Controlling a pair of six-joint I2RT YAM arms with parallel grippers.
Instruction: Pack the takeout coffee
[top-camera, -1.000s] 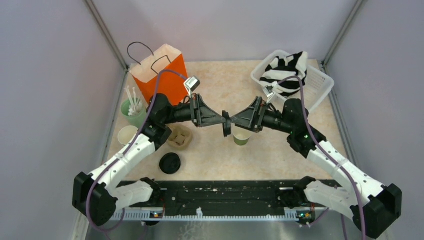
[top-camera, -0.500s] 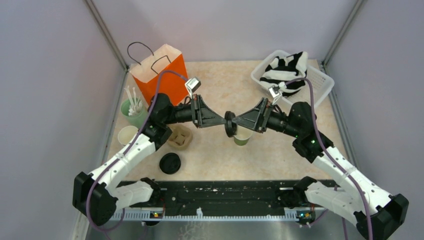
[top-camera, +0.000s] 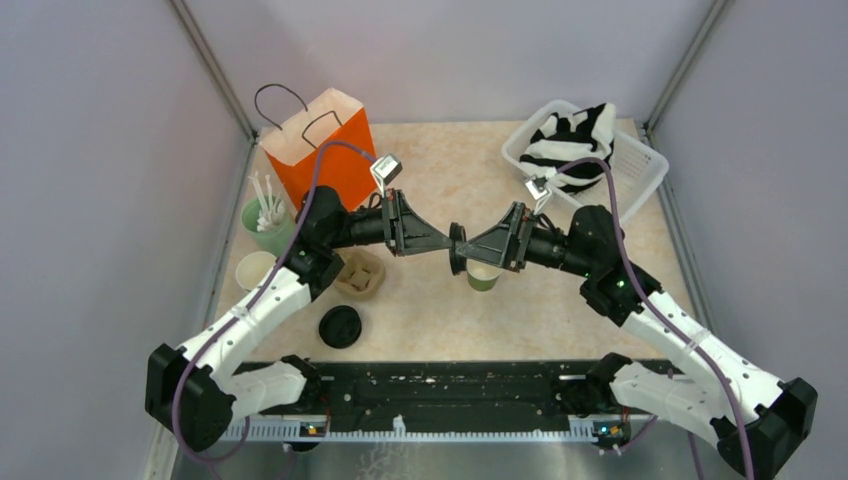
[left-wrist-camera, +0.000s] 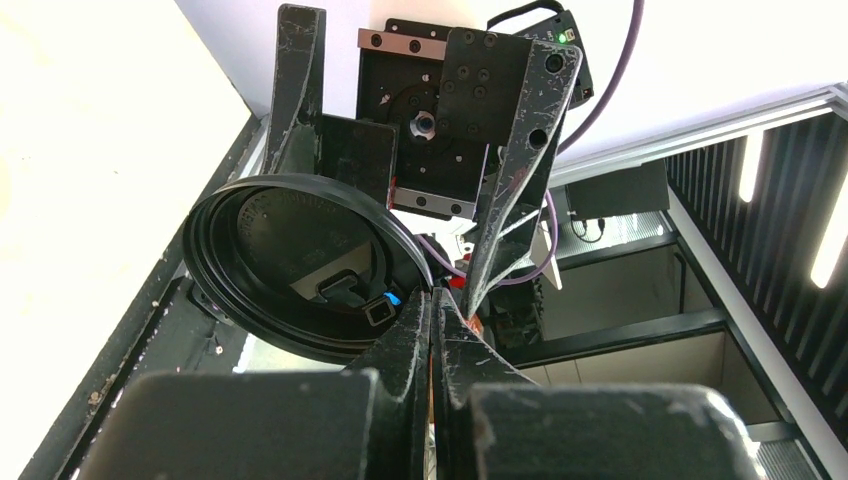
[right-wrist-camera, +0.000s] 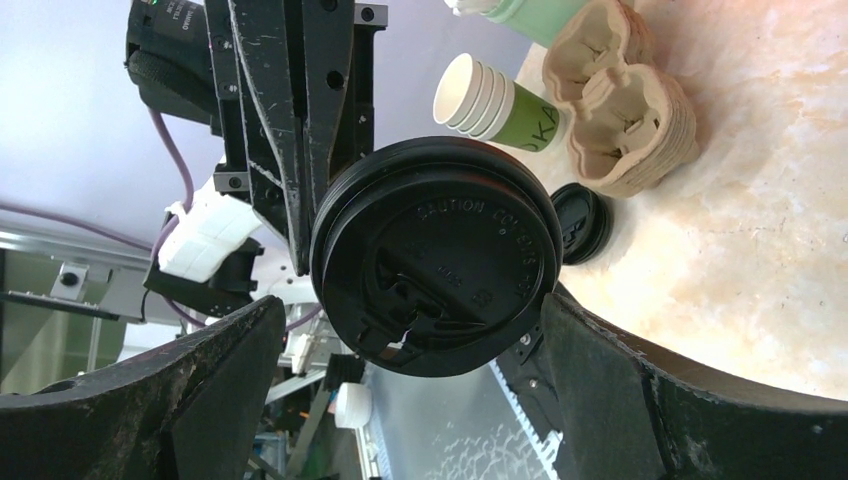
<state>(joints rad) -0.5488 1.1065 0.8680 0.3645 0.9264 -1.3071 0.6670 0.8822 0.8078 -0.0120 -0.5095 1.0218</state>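
At the middle of the table (top-camera: 420, 310), the two hands meet over the green cup (top-camera: 484, 277), which stands upright with its top open. The left hand (top-camera: 452, 243) is pinched tight on the rim of a black lid (top-camera: 459, 250), holding it on edge in the air. The right hand (top-camera: 470, 246) is spread about as wide as that lid, one finger on each side; I cannot tell whether they touch it. Toward the left edge sit a cardboard cup carrier (top-camera: 360, 273), a stack of cups (top-camera: 254, 269) and a loose lid (top-camera: 340, 326).

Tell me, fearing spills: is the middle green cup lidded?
No: green cup stands open-mouthed; left gripper pinches the black lid.
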